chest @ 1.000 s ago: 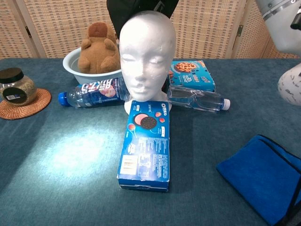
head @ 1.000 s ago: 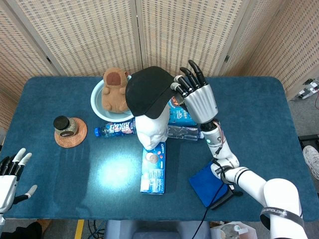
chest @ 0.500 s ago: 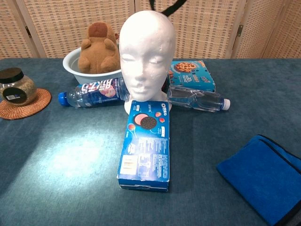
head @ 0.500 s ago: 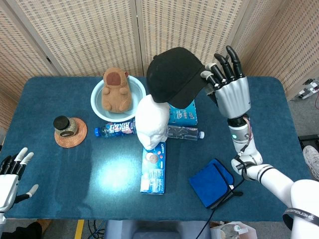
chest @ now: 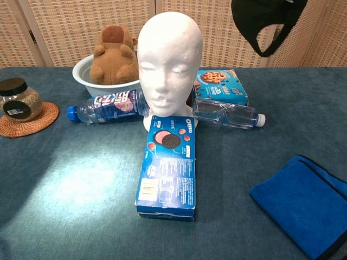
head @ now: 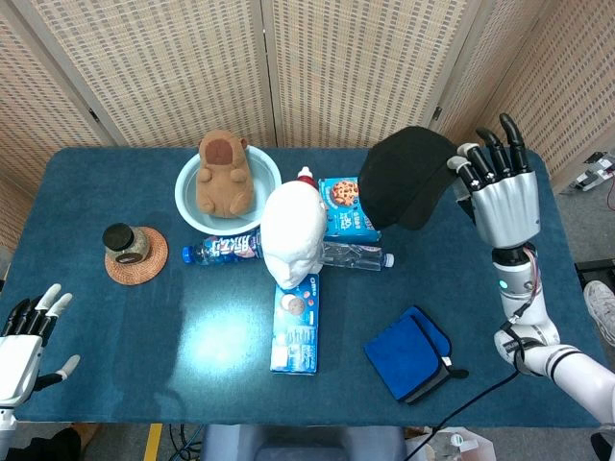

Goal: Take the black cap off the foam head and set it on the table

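Head view: the blue surface (head: 144, 317) lies well below the black cap (head: 404, 176), which hangs in the air clear of the bare foam head (head: 293, 233), above the far right part near the cookie box (head: 348, 207). The right hand (head: 502, 192) grips the cap by its right edge, so the cap sits just to its left. The left hand (head: 24, 341), far off, is released, fingers spread.
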Controlling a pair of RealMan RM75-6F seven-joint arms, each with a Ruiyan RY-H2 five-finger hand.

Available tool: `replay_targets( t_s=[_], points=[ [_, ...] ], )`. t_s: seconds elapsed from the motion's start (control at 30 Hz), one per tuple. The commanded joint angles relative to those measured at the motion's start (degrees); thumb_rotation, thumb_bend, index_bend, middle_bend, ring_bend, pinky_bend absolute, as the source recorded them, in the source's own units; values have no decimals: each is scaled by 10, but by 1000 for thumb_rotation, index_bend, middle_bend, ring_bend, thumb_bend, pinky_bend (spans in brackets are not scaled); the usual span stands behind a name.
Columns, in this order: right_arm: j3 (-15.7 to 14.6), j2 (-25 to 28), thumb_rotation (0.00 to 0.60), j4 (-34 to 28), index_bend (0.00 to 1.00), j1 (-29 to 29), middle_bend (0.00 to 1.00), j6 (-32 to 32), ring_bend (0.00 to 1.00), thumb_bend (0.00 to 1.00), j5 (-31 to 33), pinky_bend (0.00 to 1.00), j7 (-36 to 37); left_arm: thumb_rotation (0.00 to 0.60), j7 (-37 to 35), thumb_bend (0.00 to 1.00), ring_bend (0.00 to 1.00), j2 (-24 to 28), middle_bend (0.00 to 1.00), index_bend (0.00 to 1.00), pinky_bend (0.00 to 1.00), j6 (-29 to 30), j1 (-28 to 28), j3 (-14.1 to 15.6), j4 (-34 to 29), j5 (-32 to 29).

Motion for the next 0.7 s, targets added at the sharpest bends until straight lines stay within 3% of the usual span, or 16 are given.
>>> replay_targets(
  t_s=[0.03,0.43,0.7],
  points=[
    [-12,-10,600,20,849,-18,480,-9,261,463,12,143,13,600,1,202,5,-1,0,16,0,-1,-1,0,0,0],
    [-38,-106,600,161,849,-22,480,-70,261,463,33,116,75,600,1,202,5,-7,0,17,0,-13,-7,0,6,-7],
    [-46,-189,600,249,849,-20,480,-75,261,463,38,91,115,600,-1,201,5,-9,0,17,0,-16,-7,1,10,-12]
  ],
)
